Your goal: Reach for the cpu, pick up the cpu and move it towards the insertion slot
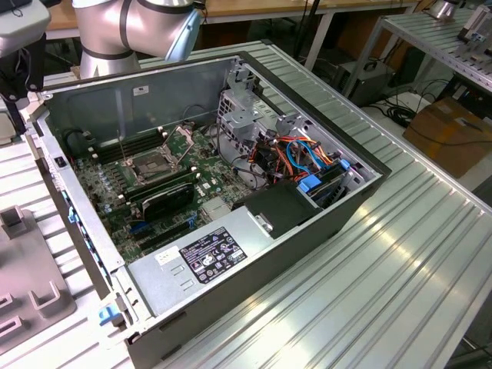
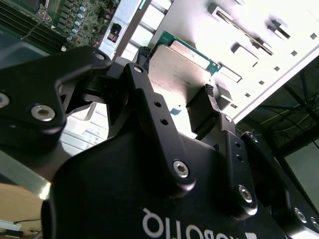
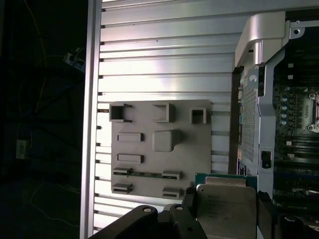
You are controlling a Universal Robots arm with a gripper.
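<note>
Silvery metal frames the slot (image 1: 157, 157) on the board inside the open case (image 1: 323, 223), toward the exterior view's left; my arm (image 1: 131, 27) rises beyond the case's far wall. In the second wrist view my gripper (image 2: 177, 94) is clamped on the cpu (image 2: 179, 74), a finger (image 2: 149, 114) pressing each edge. In the first wrist view the cpu (image 3: 224, 209) sits between my fingers, just beside a grey fixture (image 3: 159, 144) on the ribbed surface (image 3: 164, 55).

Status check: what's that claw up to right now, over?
Claw shut on the cpu. Cpu lifted above the grey fixture plate, outside the case. Insertion slot unobstructed.
</note>
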